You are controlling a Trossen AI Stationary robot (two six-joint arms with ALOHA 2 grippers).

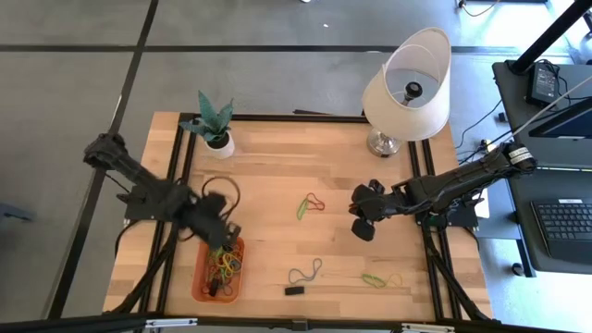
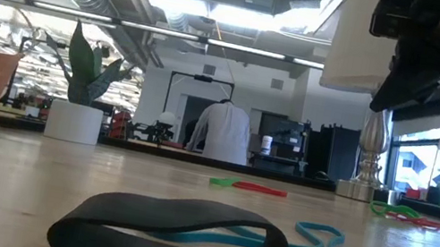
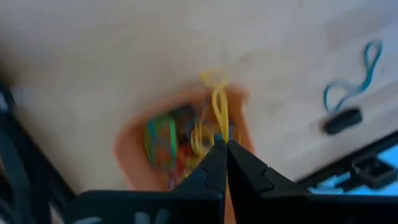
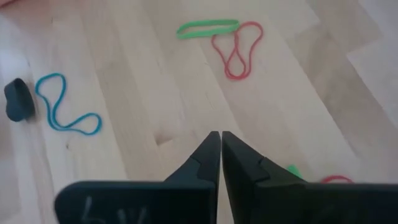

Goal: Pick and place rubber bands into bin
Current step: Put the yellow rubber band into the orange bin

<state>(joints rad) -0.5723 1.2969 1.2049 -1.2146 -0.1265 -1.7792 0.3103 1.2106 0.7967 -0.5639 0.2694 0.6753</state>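
— Now, left gripper (image 3: 222, 144)?
— Poised over the orange bin (image 1: 202, 282), fingers pressed on a yellow rubber band (image 3: 219, 106).
— Right gripper (image 4: 220, 138)?
— Held above bare table (image 1: 268, 176), fingers pressed together, nothing held.

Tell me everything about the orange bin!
The bin is a shallow orange tray with rounded corners and looks like plastic. It sits flat near the front left corner of the wooden table. Inside lies a tangled heap of rubber bands in yellow, green, red and dark colours. The left claw hangs above it, shut on a yellow band that dangles toward the pile.
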